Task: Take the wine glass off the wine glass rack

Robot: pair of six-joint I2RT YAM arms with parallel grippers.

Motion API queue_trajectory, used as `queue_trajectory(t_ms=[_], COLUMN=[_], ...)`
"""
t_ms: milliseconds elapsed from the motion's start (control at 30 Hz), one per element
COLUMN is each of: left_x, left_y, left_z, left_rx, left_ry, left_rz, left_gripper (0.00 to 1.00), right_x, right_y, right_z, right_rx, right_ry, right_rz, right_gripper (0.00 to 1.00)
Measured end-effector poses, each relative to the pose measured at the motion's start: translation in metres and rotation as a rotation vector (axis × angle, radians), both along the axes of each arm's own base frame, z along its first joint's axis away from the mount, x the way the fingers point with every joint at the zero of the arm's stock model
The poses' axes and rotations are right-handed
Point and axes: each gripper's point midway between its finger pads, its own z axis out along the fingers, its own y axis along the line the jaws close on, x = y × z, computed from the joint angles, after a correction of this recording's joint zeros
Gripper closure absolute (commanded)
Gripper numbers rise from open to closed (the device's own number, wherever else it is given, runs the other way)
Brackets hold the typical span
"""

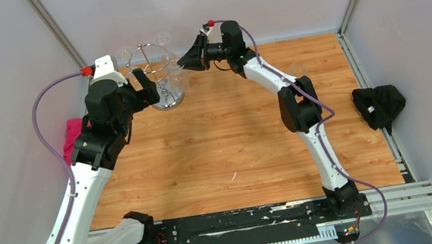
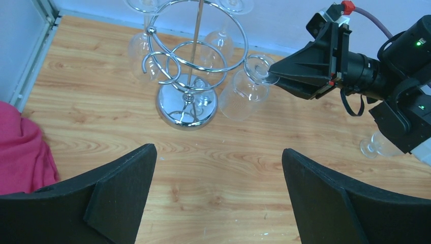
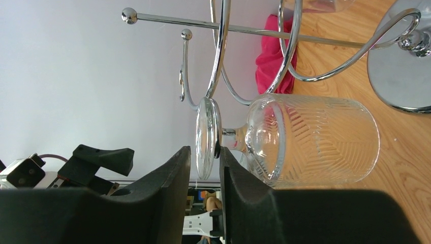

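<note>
The wine glass rack (image 2: 187, 104) is a chrome stand with a round mirrored base, at the back left of the table (image 1: 161, 78). Several clear glasses hang upside down from its ring. My right gripper (image 3: 205, 150) is part open around the round foot (image 3: 206, 129) of one wine glass (image 3: 315, 140). That glass hangs tilted just outside the ring's right side (image 2: 244, 94), its foot close to a curled hook (image 3: 185, 71). My left gripper (image 2: 218, 152) is open and empty, high over the table at the rack's left side.
A pink cloth (image 2: 20, 152) lies left of the rack by the wall. Another glass (image 2: 376, 145) stands on the table behind my right arm. A black cloth (image 1: 379, 104) lies off the table's right edge. Walls close in at the back and sides.
</note>
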Motion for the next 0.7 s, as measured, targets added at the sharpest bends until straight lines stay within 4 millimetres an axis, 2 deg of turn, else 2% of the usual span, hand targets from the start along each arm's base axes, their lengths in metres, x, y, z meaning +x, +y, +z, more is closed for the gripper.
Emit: queue_trajectory(t_ms=[367,533,700], left_x=[0.0,0.0,0.0], left_y=[0.0,-0.001,-0.001], left_z=[0.0,0.0,0.0], left_rx=[0.0,-0.004,-0.005], left_ry=[0.0,0.0,0.0], left_rz=[-0.001,-0.002,-0.005], left_gripper=[0.0,0.0,0.0], right_x=[-0.011,-0.014,-0.014], right_y=[-0.002,-0.003,-0.003], right_z=[-0.005,0.0,0.0], right_rx=[-0.002,0.006,0.007], right_ry=[0.022,0.023,0.032], right_rz=[0.021,0.021,0.021], right_gripper=[0.81,0.87,0.97])
